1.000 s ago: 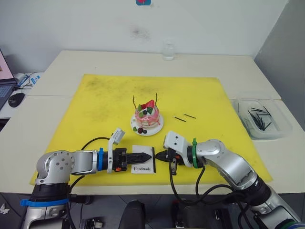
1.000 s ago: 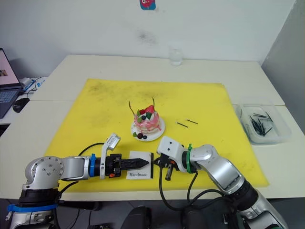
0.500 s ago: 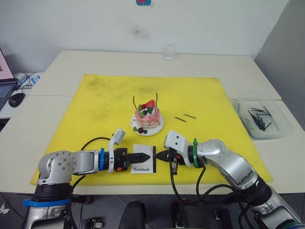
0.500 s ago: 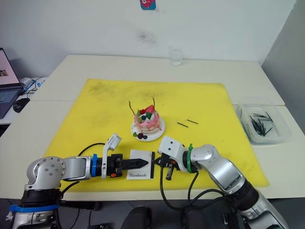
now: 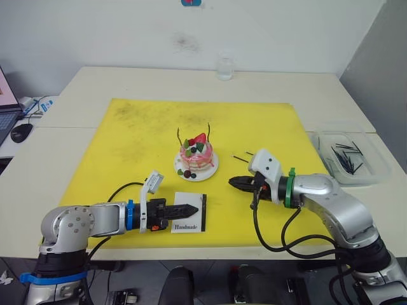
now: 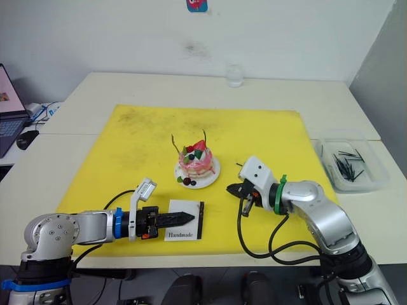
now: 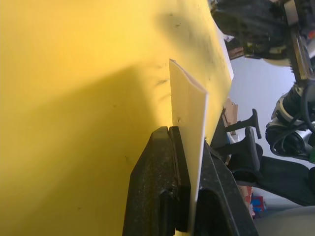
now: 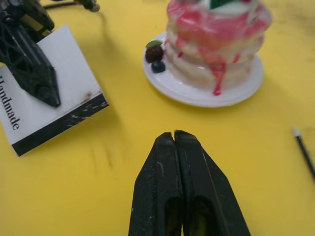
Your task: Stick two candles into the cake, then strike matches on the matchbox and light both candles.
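The cake (image 5: 196, 156) sits on its white plate (image 8: 206, 93) in the middle of the yellow mat. Two thin candles (image 5: 208, 131) (image 5: 179, 136) stand upright in it. The white matchbox (image 5: 189, 220) with a black strip lies near the mat's front edge, and my left gripper (image 5: 196, 209) is shut on it. The left wrist view shows the box (image 7: 189, 113) clamped between the fingers. My right gripper (image 5: 234, 182) hovers right of the cake, shut (image 8: 173, 133), with nothing visible between its fingers. Two matches (image 5: 239, 157) lie on the mat behind it.
A clear tray (image 5: 375, 166) holding several dark sticks stands at the table's right edge. A small glass (image 5: 224, 67) sits at the back. A mouse (image 5: 21, 132) and a laptop are at the far left. One white-tipped match (image 8: 304, 150) lies near the right gripper.
My right gripper has drawn away from the matchbox's black strip, moving right and back to beside the cake. My left gripper and the matchbox have shifted slightly left.
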Robot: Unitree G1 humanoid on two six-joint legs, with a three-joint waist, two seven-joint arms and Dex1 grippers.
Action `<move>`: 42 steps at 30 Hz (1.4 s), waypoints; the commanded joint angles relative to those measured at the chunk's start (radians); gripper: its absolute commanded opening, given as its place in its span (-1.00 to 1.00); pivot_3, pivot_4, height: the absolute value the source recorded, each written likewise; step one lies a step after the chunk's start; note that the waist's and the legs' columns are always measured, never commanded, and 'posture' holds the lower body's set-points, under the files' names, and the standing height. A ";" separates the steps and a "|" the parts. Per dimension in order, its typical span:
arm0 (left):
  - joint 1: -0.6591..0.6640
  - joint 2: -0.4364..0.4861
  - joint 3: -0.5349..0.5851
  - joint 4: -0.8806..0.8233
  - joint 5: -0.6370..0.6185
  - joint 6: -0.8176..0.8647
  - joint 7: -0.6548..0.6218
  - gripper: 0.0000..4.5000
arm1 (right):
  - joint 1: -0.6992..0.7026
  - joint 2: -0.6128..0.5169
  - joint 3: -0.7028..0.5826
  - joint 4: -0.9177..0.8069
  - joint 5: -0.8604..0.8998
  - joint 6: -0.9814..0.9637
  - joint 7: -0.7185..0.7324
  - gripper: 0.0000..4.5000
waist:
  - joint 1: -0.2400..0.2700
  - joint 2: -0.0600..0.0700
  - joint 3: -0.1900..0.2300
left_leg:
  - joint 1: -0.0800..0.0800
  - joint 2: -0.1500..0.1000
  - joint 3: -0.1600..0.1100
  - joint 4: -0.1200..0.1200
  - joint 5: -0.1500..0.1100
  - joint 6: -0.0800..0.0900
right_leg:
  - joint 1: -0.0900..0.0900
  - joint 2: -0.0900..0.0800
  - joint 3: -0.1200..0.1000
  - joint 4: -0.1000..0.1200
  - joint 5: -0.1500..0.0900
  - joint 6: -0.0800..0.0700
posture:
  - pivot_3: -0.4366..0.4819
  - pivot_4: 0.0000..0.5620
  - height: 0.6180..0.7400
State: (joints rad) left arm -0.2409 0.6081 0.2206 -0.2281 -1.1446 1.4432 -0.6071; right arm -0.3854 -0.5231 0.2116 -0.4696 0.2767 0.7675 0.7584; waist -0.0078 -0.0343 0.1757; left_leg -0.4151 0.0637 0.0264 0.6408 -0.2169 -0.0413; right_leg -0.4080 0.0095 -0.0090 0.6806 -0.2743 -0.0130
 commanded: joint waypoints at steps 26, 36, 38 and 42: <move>0.045 0.111 0.008 -0.119 -0.039 -0.119 -0.104 -1.00 | -0.190 0.200 -0.022 0.686 -0.199 -0.452 -0.140 -0.10 | -0.003 0.001 0.001 | -0.001 0.001 0.002 0.000 0.000 0.000 | -0.001 0.001 0.001 0.001 0.000 -0.001 | -0.05 -0.47 1.00; 0.046 0.100 0.007 -0.120 -0.039 -0.125 -0.092 -1.00 | -0.188 0.234 -0.032 0.674 -0.193 -0.293 -0.179 -0.78 | -0.004 0.000 0.000 | 0.000 0.001 0.001 0.000 0.000 0.000 | -0.001 0.001 0.001 0.001 0.000 -0.001 | -0.05 -0.47 1.00; 0.048 0.099 0.005 -0.121 -0.041 -0.127 -0.090 -1.00 | -0.183 0.240 -0.034 0.662 -0.194 -0.268 -0.188 -0.98 | -0.004 0.000 0.000 | 0.000 0.001 0.001 0.000 0.000 0.000 | 0.000 0.001 0.001 0.001 0.000 -0.001 | -0.05 -0.47 1.00; 0.050 0.100 0.002 -0.122 -0.043 -0.132 -0.086 -1.00 | -0.170 0.245 -0.043 0.612 -0.186 -0.238 -0.195 -0.98 | -0.005 0.000 0.000 | 0.000 0.001 0.001 0.000 0.000 0.000 | 0.000 0.001 0.001 0.001 0.000 -0.001 | -0.05 -0.47 1.00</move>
State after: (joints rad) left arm -0.1932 0.7094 0.2223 -0.3166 -1.1677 1.3225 -0.6883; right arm -0.5668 -0.2755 0.1791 0.1693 0.0830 0.5066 0.5665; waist -0.0128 -0.0338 0.1761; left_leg -0.4151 0.0645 0.0277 0.6410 -0.2169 -0.0413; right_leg -0.4083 0.0107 -0.0077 0.6819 -0.2744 -0.0137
